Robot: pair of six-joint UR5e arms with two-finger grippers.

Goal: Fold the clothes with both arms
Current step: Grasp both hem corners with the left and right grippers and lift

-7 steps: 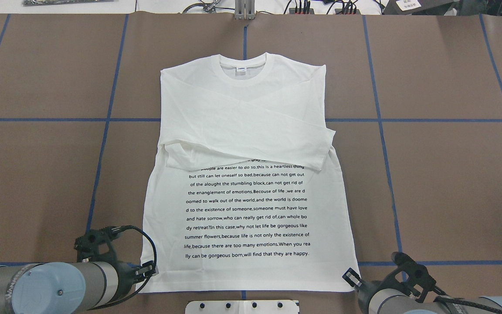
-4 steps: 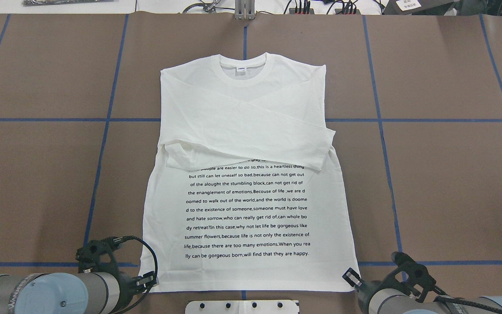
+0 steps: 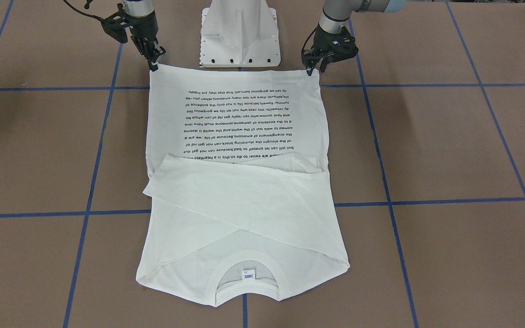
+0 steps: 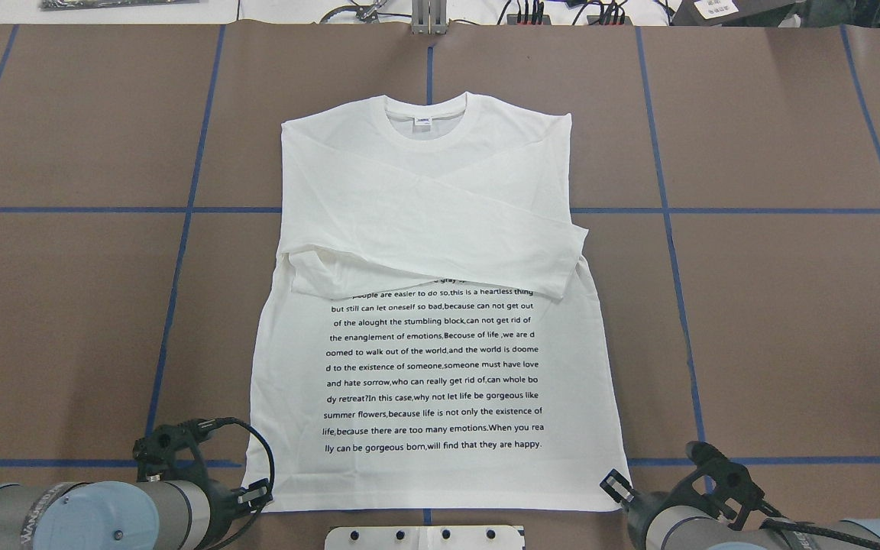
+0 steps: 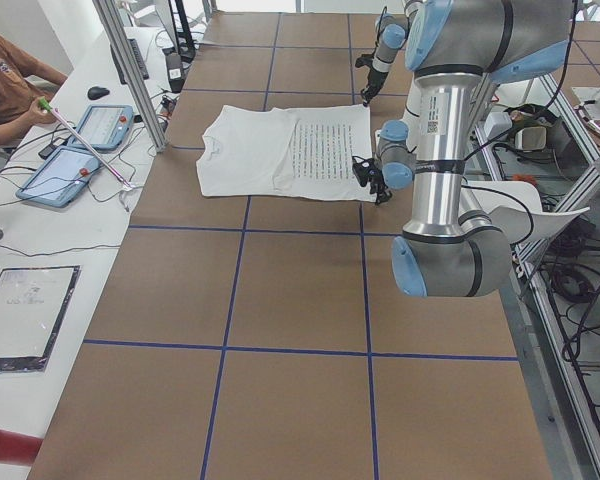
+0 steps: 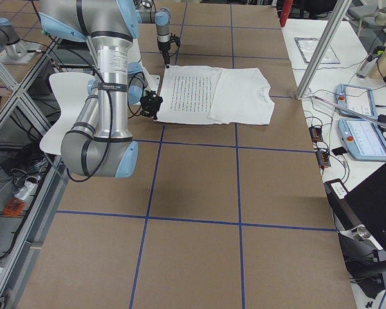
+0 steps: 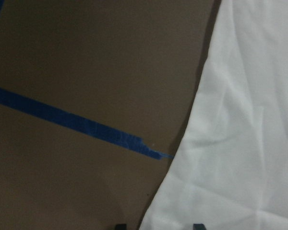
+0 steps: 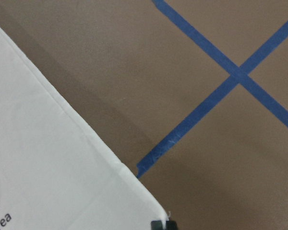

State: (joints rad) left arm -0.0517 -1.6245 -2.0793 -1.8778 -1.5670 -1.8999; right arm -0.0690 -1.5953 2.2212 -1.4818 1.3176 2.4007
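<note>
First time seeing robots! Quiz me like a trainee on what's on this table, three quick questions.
1. True or false: the sleeves of the T-shirt lie folded across its chest.
2. The left gripper and right gripper are at: A the collar, B the corners of the hem, C the cuffs.
3. Fill in: the printed text faces ___ (up/down).
Key: 1 true; 2 B; 3 up.

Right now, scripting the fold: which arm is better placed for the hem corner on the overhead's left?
Left: the left gripper sits at that T-shirt corner, fingers straddling the hem; the right gripper is at the other corner.
</note>
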